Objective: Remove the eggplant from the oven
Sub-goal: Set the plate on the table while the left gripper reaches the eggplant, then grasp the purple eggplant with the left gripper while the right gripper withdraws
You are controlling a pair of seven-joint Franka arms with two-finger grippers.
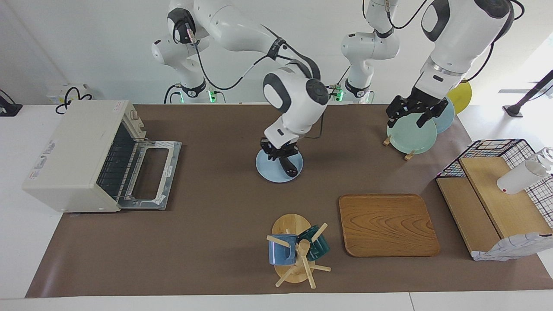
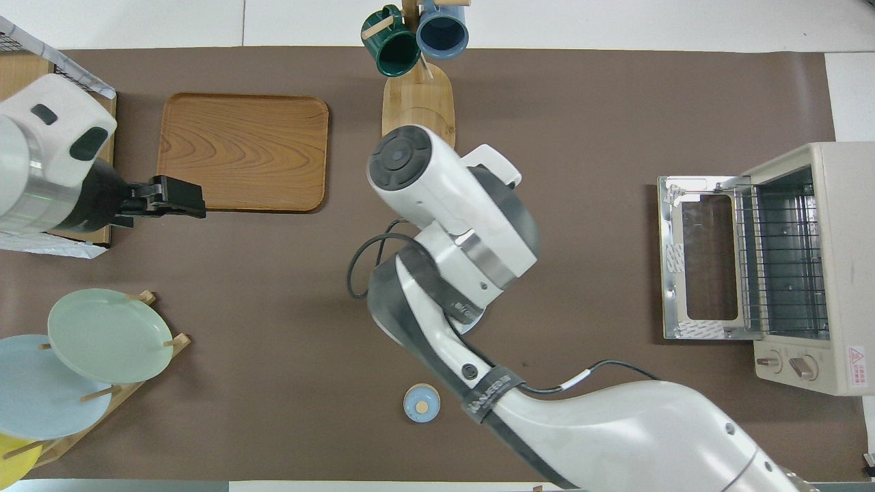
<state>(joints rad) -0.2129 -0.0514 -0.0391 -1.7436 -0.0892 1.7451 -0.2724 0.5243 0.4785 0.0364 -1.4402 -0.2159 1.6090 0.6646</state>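
Note:
The eggplant [image 1: 288, 166] lies on a light blue plate [image 1: 265, 166] in the middle of the table, outside the oven [image 1: 73, 151]. My right gripper [image 1: 280, 153] is above the plate's edge farther from the robots, fingertips together; whether it touches the eggplant I cannot tell. In the overhead view the right arm hides both eggplant and plate. The oven [image 2: 813, 266] stands at the right arm's end of the table, its door [image 1: 149, 172] folded down and its wire rack bare. My left gripper [image 1: 412, 114] hangs open high over the table by the wooden tray.
A wooden tray [image 1: 386, 224] and a mug tree [image 1: 296, 250] with two mugs sit farther from the robots than the blue plate. A wire basket shelf [image 1: 497, 190] stands at the left arm's end. A small blue lid [image 2: 422, 402] lies nearer to the robots.

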